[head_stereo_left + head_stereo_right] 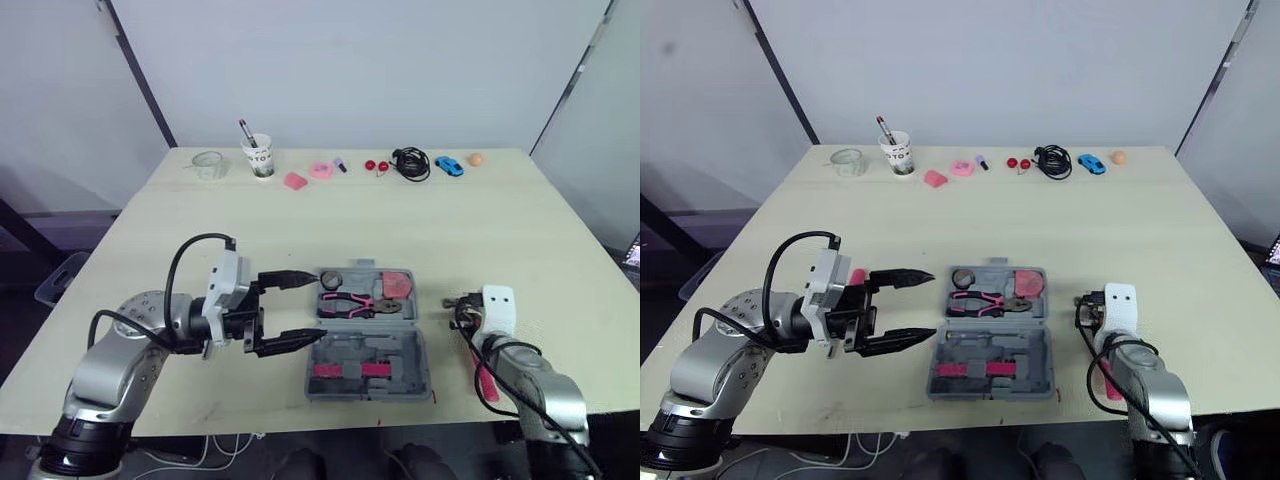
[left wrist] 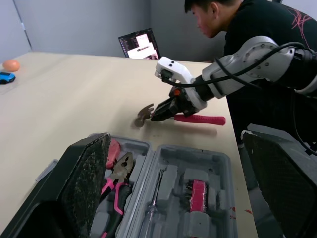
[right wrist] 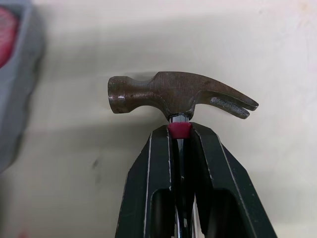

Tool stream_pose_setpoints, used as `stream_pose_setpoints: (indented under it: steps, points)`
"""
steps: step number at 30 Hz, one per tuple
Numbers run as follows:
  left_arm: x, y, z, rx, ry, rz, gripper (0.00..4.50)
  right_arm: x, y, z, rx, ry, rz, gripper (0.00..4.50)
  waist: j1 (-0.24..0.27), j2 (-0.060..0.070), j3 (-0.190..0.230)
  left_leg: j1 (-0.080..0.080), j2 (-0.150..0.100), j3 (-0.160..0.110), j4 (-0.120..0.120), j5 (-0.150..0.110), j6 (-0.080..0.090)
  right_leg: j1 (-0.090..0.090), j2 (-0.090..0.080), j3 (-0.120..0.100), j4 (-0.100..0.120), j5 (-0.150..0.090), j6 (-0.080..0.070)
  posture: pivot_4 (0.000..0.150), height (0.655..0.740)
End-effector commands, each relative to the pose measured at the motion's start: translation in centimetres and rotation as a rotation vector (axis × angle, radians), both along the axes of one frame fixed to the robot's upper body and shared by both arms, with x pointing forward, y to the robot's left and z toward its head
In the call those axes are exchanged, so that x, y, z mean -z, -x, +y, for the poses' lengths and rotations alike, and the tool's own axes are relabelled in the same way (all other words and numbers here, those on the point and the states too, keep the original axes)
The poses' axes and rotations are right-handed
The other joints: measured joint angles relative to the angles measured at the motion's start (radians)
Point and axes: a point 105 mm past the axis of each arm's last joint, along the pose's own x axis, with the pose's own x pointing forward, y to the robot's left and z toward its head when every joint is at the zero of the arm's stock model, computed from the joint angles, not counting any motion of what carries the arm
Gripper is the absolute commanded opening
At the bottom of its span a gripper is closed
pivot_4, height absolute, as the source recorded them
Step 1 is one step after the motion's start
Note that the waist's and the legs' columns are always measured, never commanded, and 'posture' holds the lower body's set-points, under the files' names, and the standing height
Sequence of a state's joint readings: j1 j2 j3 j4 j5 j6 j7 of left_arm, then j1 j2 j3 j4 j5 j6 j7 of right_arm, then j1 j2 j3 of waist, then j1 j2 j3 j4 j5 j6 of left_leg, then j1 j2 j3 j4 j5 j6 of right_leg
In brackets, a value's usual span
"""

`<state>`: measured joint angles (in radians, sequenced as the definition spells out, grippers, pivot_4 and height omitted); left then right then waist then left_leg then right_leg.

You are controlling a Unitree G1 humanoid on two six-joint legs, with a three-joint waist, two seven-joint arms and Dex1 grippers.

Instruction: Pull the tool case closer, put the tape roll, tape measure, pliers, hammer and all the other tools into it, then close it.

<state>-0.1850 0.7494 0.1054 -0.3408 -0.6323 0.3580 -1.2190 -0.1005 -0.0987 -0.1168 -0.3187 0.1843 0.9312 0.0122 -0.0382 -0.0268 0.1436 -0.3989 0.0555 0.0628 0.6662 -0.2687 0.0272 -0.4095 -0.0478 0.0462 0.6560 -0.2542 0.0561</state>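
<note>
**Left gripper spread at the tool case, right gripper clamped on the hammer**

Take the open tool case [image 1: 405, 352], near the front edge of the table [image 1: 300, 220], as the dial's centre. At 9 o'clock the left gripper [image 1: 933, 305] has both fingers spread wide, tips by the case's edge; contact is unclear. In the case's 12 o'clock half lie a round tool [image 1: 331, 277], the pliers [image 1: 352, 302] and a red item [image 1: 398, 283]. At 3 o'clock, apart from the case, the right gripper [image 3: 179, 131] pinches the handle of the hammer [image 3: 168, 94] just under its head.
</note>
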Motion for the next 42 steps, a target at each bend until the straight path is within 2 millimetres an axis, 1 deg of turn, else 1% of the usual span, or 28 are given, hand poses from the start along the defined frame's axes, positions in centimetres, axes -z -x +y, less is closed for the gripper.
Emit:
stream_pose_setpoints:
  steps: [1, 4, 8, 10, 11, 14, 15, 16, 17, 18, 22, 26, 30, 33, 36, 39, 40, 42]
  points:
    - [-0.6, 0.3, -0.5, 0.049, 0.0, -0.025, 4.5, -1.1, -0.2, 0.8, 0.008, -0.007, -0.048, 0.0, -0.001, 0.0, 0.0, 0.0, 0.0, 0.0, 0.0, 0.0, 0.0, 0.0, 0.0, 0.0, 0.0, 0.0, 0.0, 0.15, 0.74]
    - [-0.6, 0.2, -0.4, 0.048, -0.003, -0.026, 4.5, -0.7, -0.5, 1.3, 0.01, -0.027, -0.041, 0.0, -0.003, 0.0, 0.0, 0.0, 0.0, 0.0, 0.0, 0.0, 0.0, 0.0, 0.0, 0.0, 0.0, 0.0, 0.0, 0.15, 0.74]
    - [-0.5, 0.3, -0.3, 0.046, -0.009, -0.023, 4.5, -0.1, -0.7, 1.5, -0.006, -0.035, -0.025, 0.0, -0.002, 0.0, 0.0, 0.0, 0.0, 0.0, 0.0, 0.0, 0.0, 0.0, 0.0, 0.0, 0.0, 0.0, 0.0, 0.15, 0.74]
    - [-0.5, 0.4, -0.3, 0.043, -0.012, -0.023, 4.5, 0.0, -0.7, 1.4, -0.013, -0.038, -0.018, 0.99, -0.003, -0.001, 0.0, 0.0, 0.0, 0.0, 0.0, 0.0, 0.0, 0.0, 0.0, 0.0, 0.0, 0.0, 0.0, 0.15, 0.74]
    - [-0.5, 0.4, -0.3, 0.042, -0.013, -0.023, 4.5, 0.1, -0.7, 1.4, -0.015, -0.041, -0.016, 1.25, -0.003, -0.001, 0.0, 0.0, 0.0, 0.0, 0.0, 0.0, 0.0, 0.0, 0.0, 0.0, 0.0, 0.0, 0.0, 0.15, 0.74]
    - [-0.6, 0.5, -0.2, 0.031, -0.015, -0.024, 4.5, -0.3, -0.5, 1.2, -0.024, -0.046, -0.026, 2.69, -0.002, -0.001, 0.0, 0.0, 0.0, -0.001, 0.0, 0.0, 0.0, 0.0, 0.0, 0.0, 0.0, 0.0, 0.0, 0.15, 0.74]
    - [-0.5, 0.6, -0.1, 0.025, -0.015, -0.023, 4.5, -0.6, -0.5, 1.0, -0.035, -0.039, -0.038, 3.3, -0.001, -0.001, 0.0, 0.0, 0.0, -0.001, 0.0, 0.0, 0.0, 0.0, 0.0, 0.0, 0.0, 0.0, 0.0, 0.15, 0.74]
    - [-0.5, 0.7, -0.1, 0.021, -0.015, -0.021, 4.5, -0.8, -0.4, 0.8, -0.043, -0.034, -0.045, 3.68, 0.001, -0.001, 0.0, 0.0, 0.0, -0.001, 0.0, 0.0, 0.0, 0.0, 0.0, 0.0, 0.0, 0.0, 0.0, 0.15, 0.74]
    - [-0.4, 0.7, 0.0, 0.016, -0.016, -0.02, 4.5, -1.0, -0.4, 0.5, -0.059, -0.016, -0.05, 4.17, 0.001, 0.0, 0.0, 0.0, 0.0, -0.001, 0.0, 0.0, 0.0, 0.0, 0.0, 0.0, -0.001, 0.0, 0.0, 0.15, 0.74]
    - [-0.4, 0.7, 0.0, 0.012, -0.018, -0.019, 4.5, -1.1, -0.3, 0.4, -0.071, -0.004, -0.053, 4.45, 0.002, 0.0, 0.0, 0.0, 0.0, -0.001, 0.0, 0.0, 0.0, 0.0, 0.0, 0.0, -0.001, 0.0, 0.0, 0.15, 0.74]
    - [-0.3, 0.7, 0.8, -0.016, -0.027, -0.017, 4.5, -2.4, 1.0, -1.4, -0.084, -0.004, -0.045, 4.45, 0.001, 0.0, 0.0, 0.0, 0.0, -0.001, 0.0, 0.0, 0.0, 0.0, 0.0, 0.001, -0.001, 0.0, 0.0, 0.15, 0.74]
    - [-0.3, 0.6, 0.8, -0.027, -0.018, -0.02, 4.5, -2.7, 3.0, -3.5, -0.113, 0.058, 0.028, 4.45, 0.004, 0.0, 0.0, 0.0, 0.0, -0.001, 0.0, 0.0, 0.0, 0.0, 0.0, 0.0, -0.001, 0.0, -0.001, 0.15, 0.74]
    - [-0.2, 0.7, 0.7, -0.025, -0.01, -0.02, 4.5, -4.2, 3.3, -4.7, -0.189, 0.112, 0.007, 4.45, 0.001, 0.0, 0.0, 0.0, 0.0, 0.0, 0.0, 0.0, 0.0, 0.0, 0.0, 0.001, -0.002, -0.001, -0.002, 0.15, 0.74]
    - [-0.1, 0.6, 0.8, -0.021, -0.007, -0.02, 4.5, -4.8, 3.5, -5.2, -0.325, 0.146, 0.033, 4.45, 0.001, 0.0, 0.0, 0.0, 0.0, 0.0, 0.0, 0.0, 0.0, 0.0, 0.0, 0.001, -0.002, -0.001, -0.002, 0.15, 0.74]
    - [0.0, 0.7, 0.9, -0.004, -0.012, -0.013, 4.5, -6.2, 3.2, -4.8, -0.526, 0.219, 0.03, 4.45, 0.002, -0.001, 0.001, 0.0, 0.0, 0.0, 0.0, 0.0, 0.0, 0.001, 0.0, 0.0, -0.003, -0.001, -0.002, 0.15, 0.74]
    - [0.0, 0.6, 1.0, 0.009, -0.018, -0.014, 4.5, -6.7, 2.8, -4.4, -0.687, 0.292, 0.024, 4.45, 0.002, -0.002, 0.001, 0.0, 0.0, 0.001, 0.0, 0.0, 0.0, 0.001, 0.0, 0.001, -0.004, -0.001, -0.002, 0.15, 0.74]
    - [0.0, 0.6, 1.0, 0.013, -0.02, -0.014, 4.5, -7.0, 2.5, -4.1, -0.762, 0.321, 0.016, 4.45, 0.002, -0.002, 0.001, 0.0, 0.0, 0.0, 0.0, 0.0, 0.0, 0.001, 0.001, 0.0, -0.004, -0.001, -0.002, 0.15, 0.74]
    - [0.1, 0.6, 0.9, 0.019, -0.022, -0.015, 4.5, -7.0, 1.9, -3.8, -0.941, 0.448, 0.015, 4.45, 0.001, -0.001, 0.002, 0.0, 0.0, 0.001, 0.0, 0.0, 0.0, 0.001, 0.001, 0.0, -0.004, -0.001, -0.002, 0.15, 0.74]
